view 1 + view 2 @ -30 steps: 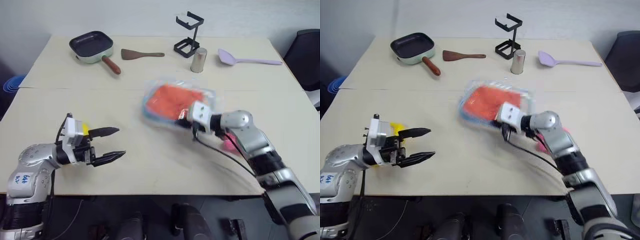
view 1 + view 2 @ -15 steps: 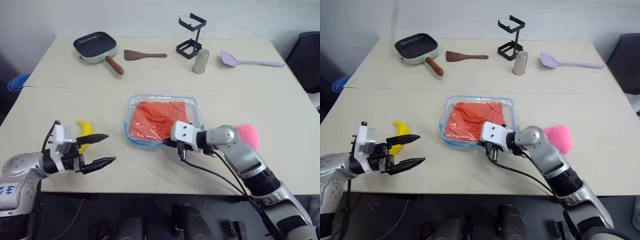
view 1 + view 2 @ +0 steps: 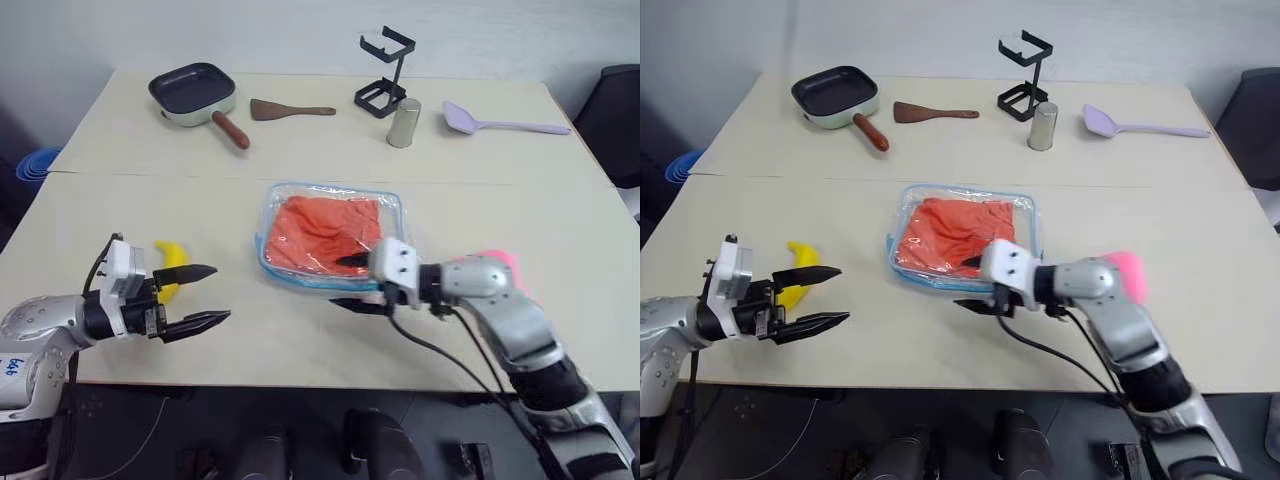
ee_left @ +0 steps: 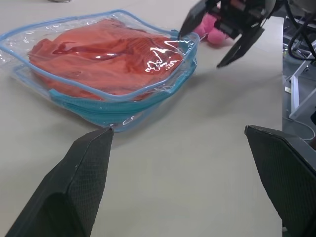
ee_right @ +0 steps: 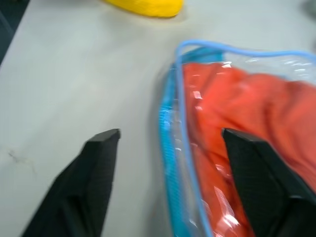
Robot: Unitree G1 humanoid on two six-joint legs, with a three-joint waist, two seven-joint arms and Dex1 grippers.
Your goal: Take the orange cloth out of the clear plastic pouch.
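The clear plastic pouch (image 3: pixel 392 215), edged by a light blue zipper, lies flat mid-table. The orange cloth (image 3: pixel 322 230) is crumpled inside it. My right gripper (image 3: pixel 348 283) is open at the pouch's near right edge. One finger hangs over the blue edge, the other over bare table in front. In the right wrist view the pouch's blue corner (image 5: pixel 172 148) and the cloth (image 5: pixel 247 123) lie just ahead of the spread fingers. My left gripper (image 3: pixel 216 294) is open and empty, well left of the pouch. Its wrist view shows the pouch (image 4: pixel 163 91) and the right gripper (image 4: pixel 210 37) beyond it.
A yellow banana (image 3: pixel 172 268) lies by my left gripper. A pink plush lump (image 3: pixel 497 261) sits behind my right forearm. At the back stand a pan (image 3: pixel 188 92), a wooden spatula (image 3: pixel 285 109), a black stand (image 3: pixel 382 70), a metal cup (image 3: pixel 402 122) and a purple spatula (image 3: pixel 500 121).
My right gripper was shut on the pouch and dragged it nearer. It has now opened, let go and drawn back a little. The left gripper has moved a little to the left.
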